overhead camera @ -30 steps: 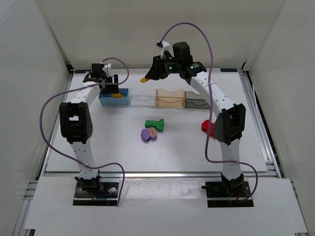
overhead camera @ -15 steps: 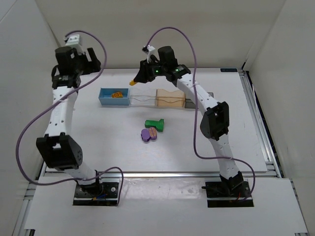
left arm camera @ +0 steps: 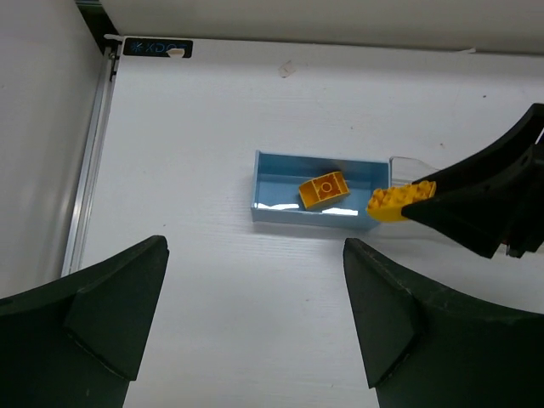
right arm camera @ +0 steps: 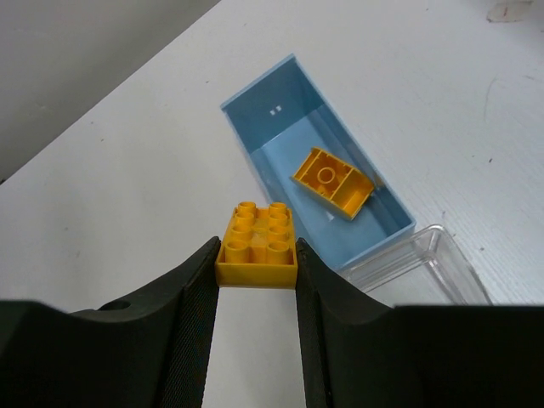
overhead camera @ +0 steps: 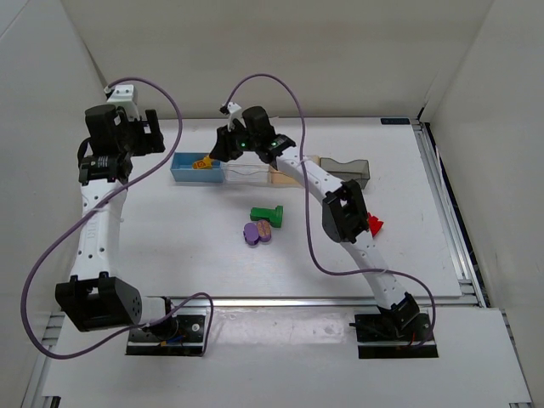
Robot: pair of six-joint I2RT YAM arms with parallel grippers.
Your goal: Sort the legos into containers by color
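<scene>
Near blue box (right arm camera: 285,149), yellow brick (right arm camera: 256,245) lengthwise in right claw (right arm camera: 256,257)

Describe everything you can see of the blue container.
The blue container is a small open-topped rectangular box of opaque light-blue plastic, standing upright on the white table. One yellow lego lies inside it, hollow underside up. The clear container sits against one short end.

Three views: one high, two at the wrists.
We look down from above and behind the arm bases (overhead camera: 166,327) over the whole table (overhead camera: 170,251). Our left wrist view hangs high, facing down at the blue box (left arm camera: 276,183); the right wrist view sits close over it. All three share that box.
</scene>
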